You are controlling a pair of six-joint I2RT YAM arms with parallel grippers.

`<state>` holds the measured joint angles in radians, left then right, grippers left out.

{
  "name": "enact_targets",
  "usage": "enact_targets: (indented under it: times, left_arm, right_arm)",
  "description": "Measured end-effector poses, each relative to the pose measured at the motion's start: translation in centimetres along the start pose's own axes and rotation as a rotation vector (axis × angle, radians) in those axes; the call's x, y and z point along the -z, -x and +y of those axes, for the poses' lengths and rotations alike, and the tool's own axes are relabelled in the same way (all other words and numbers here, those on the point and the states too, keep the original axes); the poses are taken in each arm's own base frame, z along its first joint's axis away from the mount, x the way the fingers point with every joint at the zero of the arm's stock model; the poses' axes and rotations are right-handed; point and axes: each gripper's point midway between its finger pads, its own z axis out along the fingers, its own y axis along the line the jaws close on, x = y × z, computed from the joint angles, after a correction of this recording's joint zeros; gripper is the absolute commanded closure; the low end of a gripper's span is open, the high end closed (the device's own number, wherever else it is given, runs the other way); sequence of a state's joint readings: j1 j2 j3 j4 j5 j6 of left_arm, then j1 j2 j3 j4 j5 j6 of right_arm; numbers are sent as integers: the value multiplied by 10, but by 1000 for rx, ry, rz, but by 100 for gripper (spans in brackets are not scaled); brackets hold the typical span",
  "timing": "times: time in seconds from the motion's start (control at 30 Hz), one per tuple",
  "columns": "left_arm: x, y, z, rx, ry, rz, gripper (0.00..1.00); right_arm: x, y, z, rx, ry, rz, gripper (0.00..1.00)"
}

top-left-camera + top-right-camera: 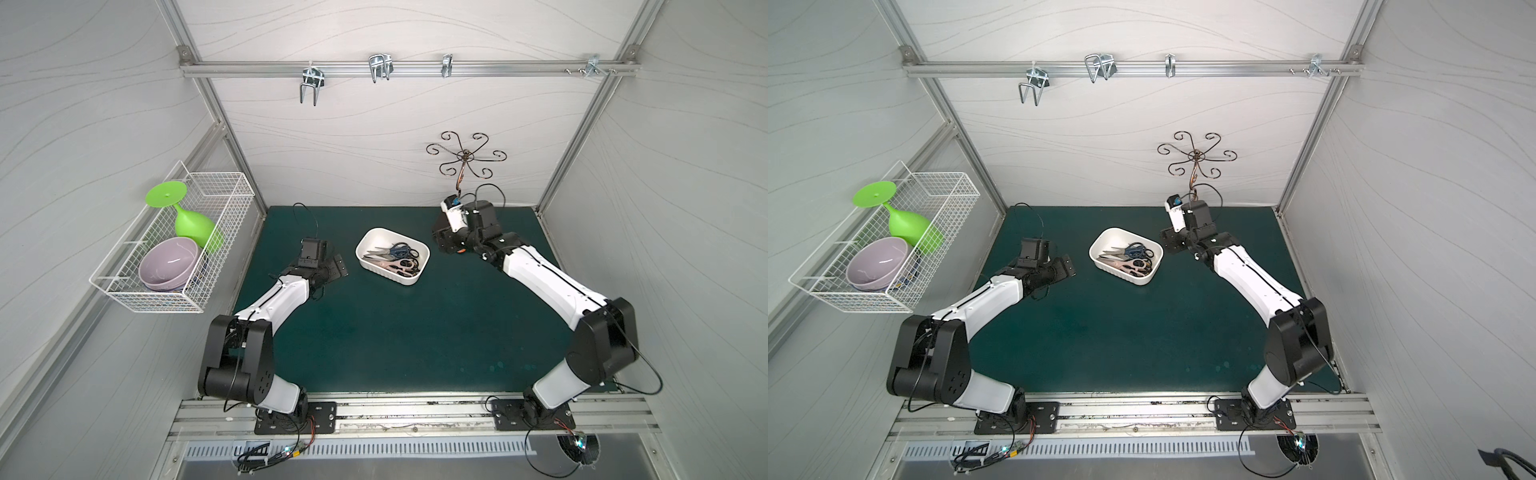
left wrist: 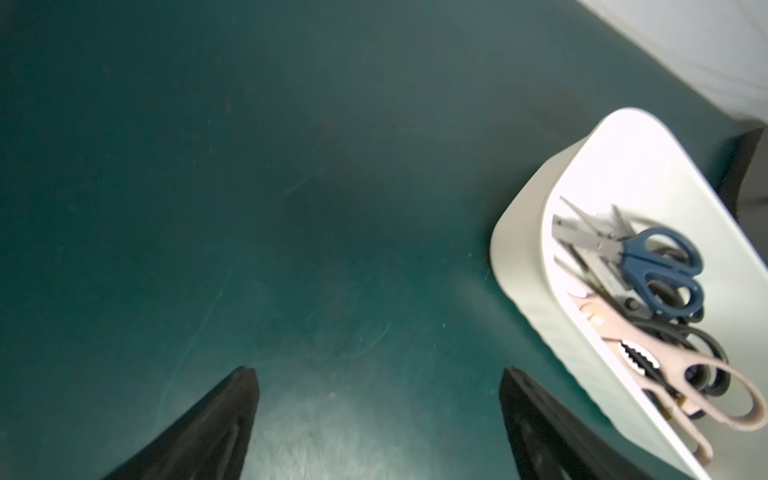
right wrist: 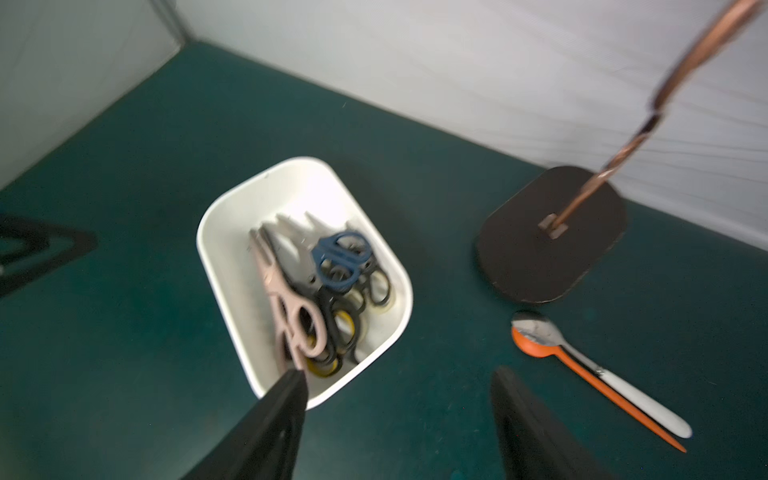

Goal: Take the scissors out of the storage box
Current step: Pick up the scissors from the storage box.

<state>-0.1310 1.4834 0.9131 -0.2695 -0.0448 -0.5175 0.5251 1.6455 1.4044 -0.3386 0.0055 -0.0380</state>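
In the storage box [image 1: 374, 239] on the table [image 1: 395, 332], scissors [image 1: 395, 257] lie heaped, lower pairs buried and blurred. The left end effector [image 2: 376, 374] and right end effector [image 3: 399, 374] flank it, jaws apart, gripping nothing.

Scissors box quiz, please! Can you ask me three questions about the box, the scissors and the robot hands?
1. True or false: the left gripper or the right gripper is holding one of the scissors.
2. What lies on the green mat beside the dark stand base? A) a fork B) an orange-and-white spoon C) a pencil
3. Fill in: the pair lying on top of the pile in the storage box has ____ handles.

Key: 1) False: both grippers are open and empty. 2) B. 3) Blue: see the blue pair.
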Motion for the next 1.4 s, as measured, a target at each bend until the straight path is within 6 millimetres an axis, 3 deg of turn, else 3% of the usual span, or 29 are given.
enact_targets:
  times: [0.13,0.3,0.5,0.67,0.87,0.97,1.33,1.4]
  left_arm:
    - [6,-12,-3,10,-27,54,5]
    - [8,-21,-9,11,-67,106,5]
    - [11,-21,-25,27,-146,154,5]
    - [13,-24,-29,37,-174,177,5]
    - [13,-22,-23,59,-173,184,5]
    - [12,-20,-20,70,-172,183,5]
    - [10,-21,-19,94,-180,202,5]
    - [10,-22,-19,95,-181,204,5]
  right_arm:
    - [-32,-27,26,56,67,145,47]
    - [-64,-48,47,164,93,266,50]
    - [-83,-54,64,289,81,314,55]
    - [-96,-54,74,353,75,321,67]
    - [-115,-53,75,443,40,329,68]
    - [-123,-55,73,494,23,342,74]
    - [-137,-71,66,648,-37,398,74]
    - [-139,-74,67,667,-41,405,78]
